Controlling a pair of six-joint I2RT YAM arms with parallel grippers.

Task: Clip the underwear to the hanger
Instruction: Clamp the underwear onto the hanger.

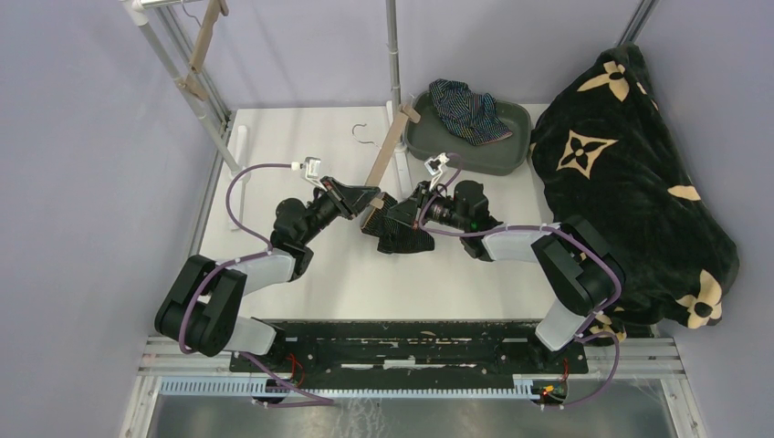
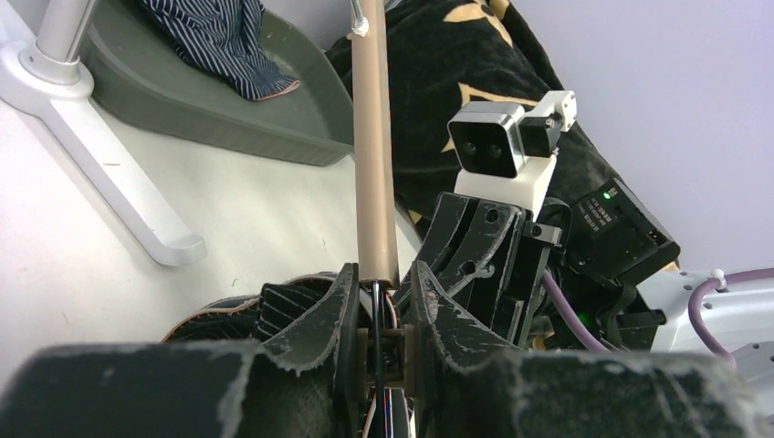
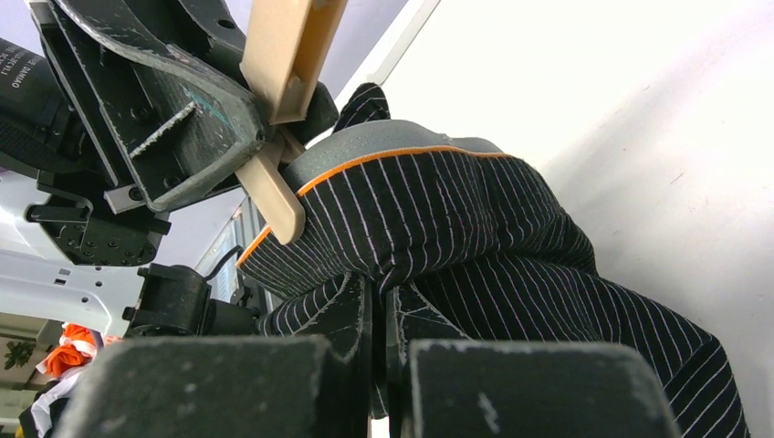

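A: Layout?
B: Centre of the table [image 1: 274,137]: wooden hanger [image 1: 392,155], long axis running from the far edge to mid-table, slanting left as it comes near. The pinstriped underwear [image 1: 402,237] is bunched at its near end, waistband [image 3: 383,146] facing the clip [image 3: 278,196].
A: Grippers?
B: The left gripper [image 2: 383,283] is squeezed narrow on the clip. The right gripper [image 3: 379,292] is pinched tight on a pinstripe fold.
A: Advice?
B: I'd hold the clip squeezed, feed the waistband in flat and deep, release left first.

Black pinstriped underwear [image 3: 475,219], orange trim; tan hanger [image 2: 374,164]; navy striped garment [image 1: 467,111].
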